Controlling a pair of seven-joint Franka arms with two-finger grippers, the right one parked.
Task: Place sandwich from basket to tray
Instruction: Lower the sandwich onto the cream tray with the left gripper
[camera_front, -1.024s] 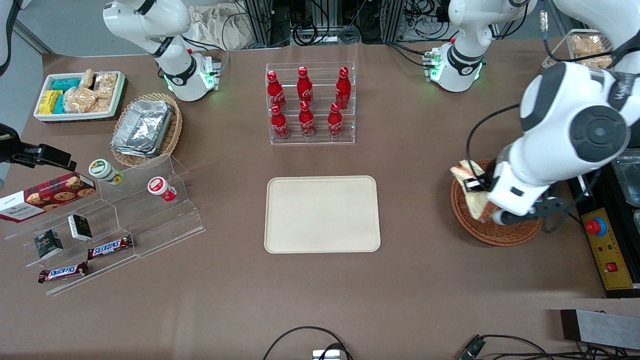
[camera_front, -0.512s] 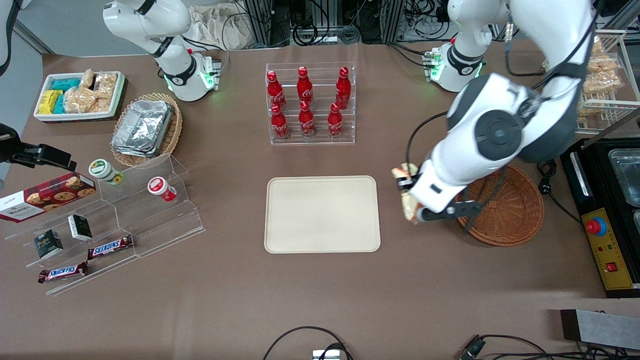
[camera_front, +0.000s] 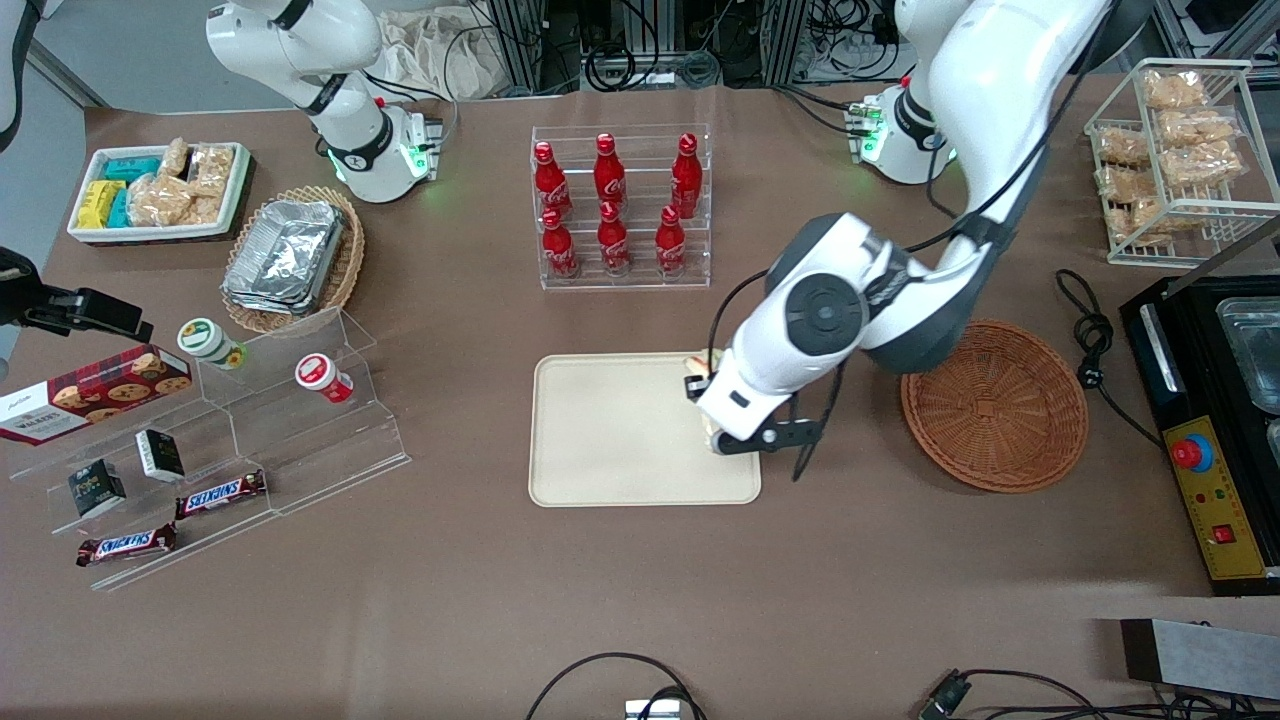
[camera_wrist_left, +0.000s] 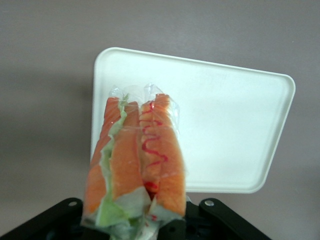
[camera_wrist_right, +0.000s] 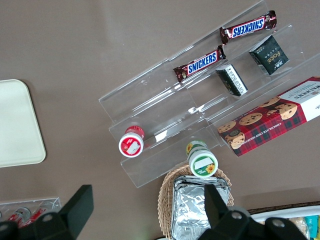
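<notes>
Brown surface (camera_front: 620, 600), basket (camera_front: 995, 405) sits empty. gripper (camera_front: 722, 440) clamped on sandwich (camera_wrist_left: 135, 165), hanging above tray (camera_front: 610, 430) edge nearest basket. Risk imo: dropping from here, sandwich tips or lands half off rim.

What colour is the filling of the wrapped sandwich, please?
Orange and green, on the sandwich in the gripper; clearest in the left wrist view.

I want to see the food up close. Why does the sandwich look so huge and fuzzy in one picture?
In the left wrist view the sandwich sits right by the camera, shut in the gripper, so it looks big and soft-edged; the tray beneath looks washed-out white. In the front view it is nearly hidden by the arm.
</notes>
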